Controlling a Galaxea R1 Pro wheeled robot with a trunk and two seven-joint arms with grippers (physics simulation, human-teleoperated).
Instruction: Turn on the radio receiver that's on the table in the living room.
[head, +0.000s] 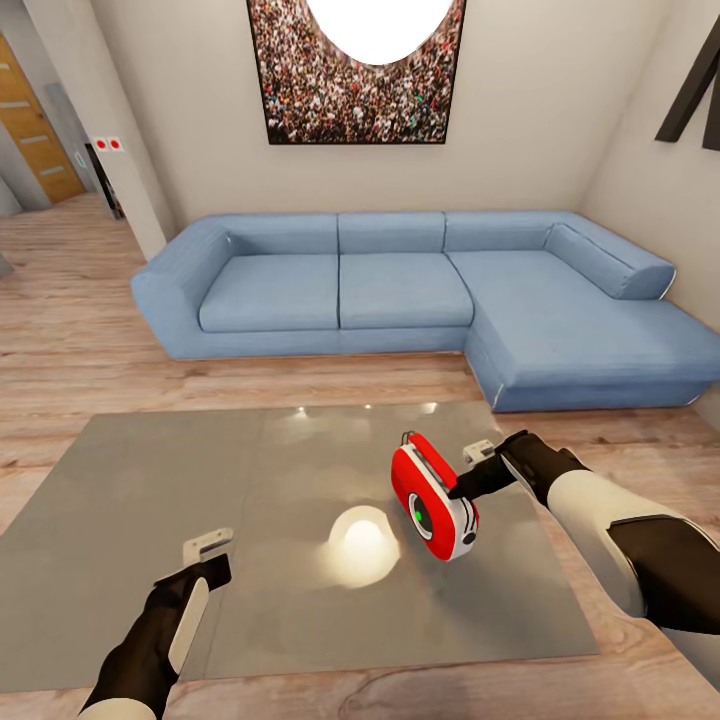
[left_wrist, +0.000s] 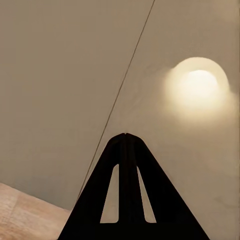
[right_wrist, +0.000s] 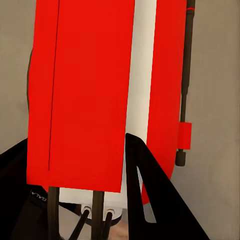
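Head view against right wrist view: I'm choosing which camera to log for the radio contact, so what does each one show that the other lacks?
Head view alone: the blue L-shaped sofa, the framed crowd photo, the left gripper over the table, and the round green-centred dial on the radio's face.

Right wrist view alone: a close look at the radio's thin dark rod along one edge.

Both: the small red radio receiver with white sides, the glossy grey table, and the right gripper at the radio.
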